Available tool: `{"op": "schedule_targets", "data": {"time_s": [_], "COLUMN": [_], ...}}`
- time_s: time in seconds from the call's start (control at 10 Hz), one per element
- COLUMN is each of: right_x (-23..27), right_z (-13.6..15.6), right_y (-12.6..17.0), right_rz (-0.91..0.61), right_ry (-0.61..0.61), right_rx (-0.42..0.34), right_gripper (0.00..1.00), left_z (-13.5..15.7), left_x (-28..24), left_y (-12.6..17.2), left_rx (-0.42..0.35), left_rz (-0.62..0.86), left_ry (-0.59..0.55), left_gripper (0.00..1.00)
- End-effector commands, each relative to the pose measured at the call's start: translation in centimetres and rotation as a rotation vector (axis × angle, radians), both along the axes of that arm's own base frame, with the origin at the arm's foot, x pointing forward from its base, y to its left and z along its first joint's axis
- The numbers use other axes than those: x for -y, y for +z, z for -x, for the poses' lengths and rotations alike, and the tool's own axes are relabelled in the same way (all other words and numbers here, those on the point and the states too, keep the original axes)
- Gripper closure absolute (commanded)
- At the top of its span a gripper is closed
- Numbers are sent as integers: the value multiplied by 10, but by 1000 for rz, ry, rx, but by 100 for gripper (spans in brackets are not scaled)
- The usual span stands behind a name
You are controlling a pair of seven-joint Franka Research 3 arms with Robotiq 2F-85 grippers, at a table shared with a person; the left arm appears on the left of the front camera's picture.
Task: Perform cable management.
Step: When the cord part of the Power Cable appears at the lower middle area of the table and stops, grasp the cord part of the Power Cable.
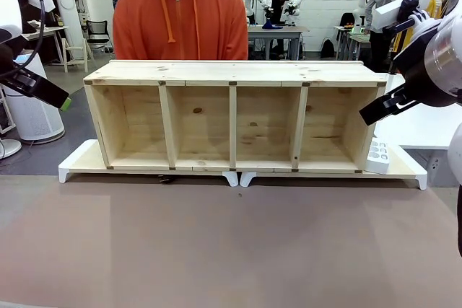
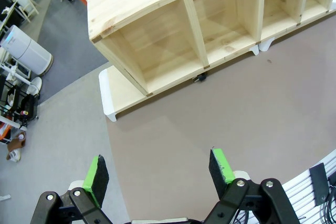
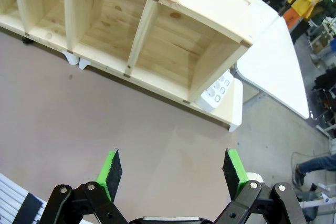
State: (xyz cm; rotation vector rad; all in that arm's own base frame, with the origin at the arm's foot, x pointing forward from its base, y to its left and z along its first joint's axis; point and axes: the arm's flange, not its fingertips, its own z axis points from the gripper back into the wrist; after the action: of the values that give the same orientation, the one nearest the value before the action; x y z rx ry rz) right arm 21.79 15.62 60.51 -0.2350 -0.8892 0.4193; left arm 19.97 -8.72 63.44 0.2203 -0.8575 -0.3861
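A workshop with a white brick wall, tables and people at the back lies beyond a brown counter (image 1: 231,250). From the front, a wooden shelf unit (image 1: 231,72) lies on it with four open compartments, raised on two white risers (image 1: 76,164) that meet near the middle. A person in an orange hoodie (image 1: 180,19) stands behind it, cut off at the top edge. The white power strip (image 1: 377,156) leans against the shelf's right outer wall, on the right riser. Its black cord cannot be traced. A small dark piece (image 1: 166,177) pokes out under the shelf's front edge, below the divider between the first and second compartments from the left; I cannot tell what it is. The left gripper (image 1: 61,100) enters from the left with one green tip visible, and the right gripper (image 1: 369,113) hangs high in front of the shelf's right end. A white table (image 1: 419,128) stands to the right.

In the left wrist view the two fingers (image 2: 96,174) stand wide apart over bare counter, holding nothing. The shelf's left end and one riser are visible, the far compartments cut off, and the dark piece (image 2: 199,78) is too small to read.

In the right wrist view the two fingers (image 3: 111,169) are likewise spread and empty. The power strip (image 3: 216,92) lies in plain view just outside the shelf's end wall, its sockets showing in two rows.
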Motion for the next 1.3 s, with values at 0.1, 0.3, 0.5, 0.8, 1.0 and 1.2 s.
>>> {"op": "schedule_targets", "data": {"time_s": [0.1, 0.3, 0.5, 0.8, 1.0, 1.2], "right_x": [-2, -2, -2, -2, -2, -2], "right_z": [-3, -3, -3, -3, -3, -3], "right_y": [0, 0, 0, 0, 0, 0], "right_rz": [1, 1, 1, 1, 1, 1], "right_ry": [12, 12, 12, 12, 12, 12], "right_rx": [7, 7, 7, 7, 7, 7], "right_gripper": [0, 0, 0, 0, 0, 0], "left_z": [-1, -1, -1, -1, -1, -1], "left_x": [2, 2, 2, 2, 2, 2], "left_y": [0, 0, 0, 0, 0, 0], "left_rx": [3, 3, 3, 3, 3, 3], "left_rz": [6, 6, 6, 6, 6, 6], "left_ry": [1, 1, 1, 1, 1, 1], "left_gripper": [0, 0, 0, 0, 0, 0]}}
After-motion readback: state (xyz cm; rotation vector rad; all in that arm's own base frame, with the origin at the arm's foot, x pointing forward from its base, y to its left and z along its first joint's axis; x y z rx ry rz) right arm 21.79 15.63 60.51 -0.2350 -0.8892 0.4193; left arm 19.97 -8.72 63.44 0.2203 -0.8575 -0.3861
